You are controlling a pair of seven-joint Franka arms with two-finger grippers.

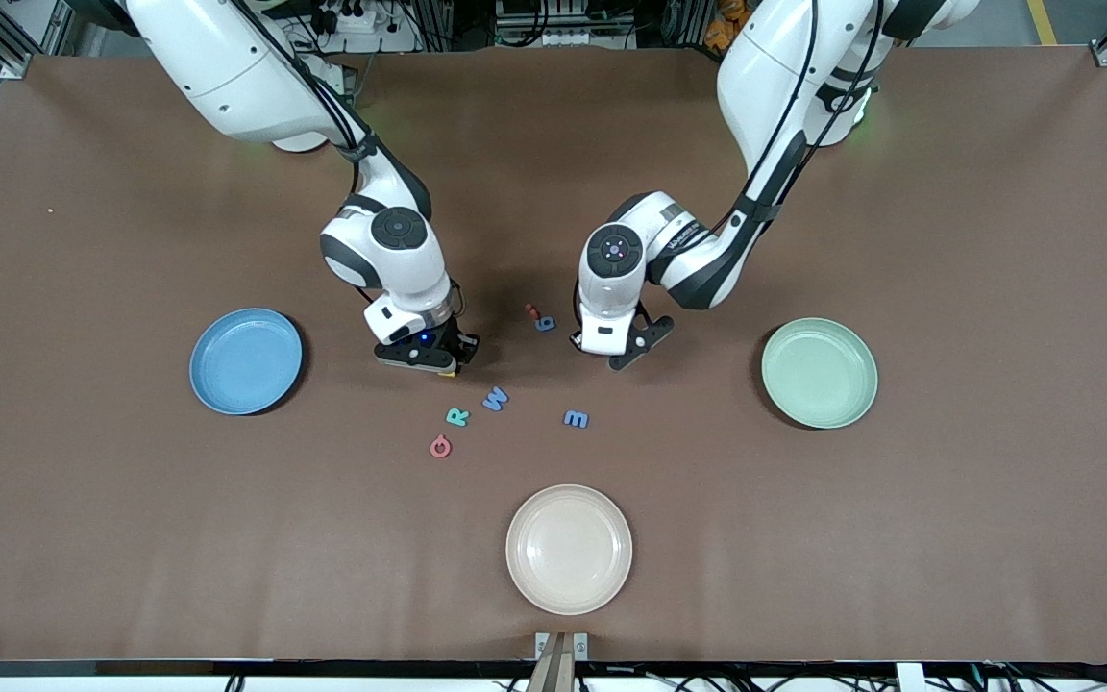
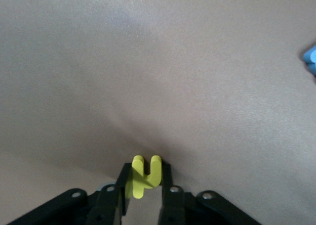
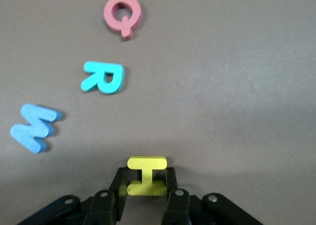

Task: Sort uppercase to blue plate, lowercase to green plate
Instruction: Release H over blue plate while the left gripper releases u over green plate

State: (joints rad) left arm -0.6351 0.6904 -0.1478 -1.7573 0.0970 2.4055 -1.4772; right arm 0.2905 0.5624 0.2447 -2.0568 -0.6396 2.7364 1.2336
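Both grippers down low mid-table on the matte brown cloth. Right gripper [image 3: 146, 185] pinching the yellow H [image 3: 146, 175], flat chunky foam, fingers pressed against its sides. Left gripper [image 2: 144, 195] clamped on the yellow hooked letter [image 2: 143, 175], same spongy stuff. Teal R [image 1: 457, 416], blue W [image 1: 495, 398], pinkish Q [image 1: 440, 446] lying loose toward the front edge, blue m [image 1: 576, 419] beside them. Blue g [image 1: 545, 323] and the small red letter [image 1: 531, 310] touching, between the grippers. Smooth round blue plate [image 1: 246, 360] toward the right arm's end, mint green plate [image 1: 819, 372] toward the left arm's, cream plate [image 1: 569, 549] near the front edge.
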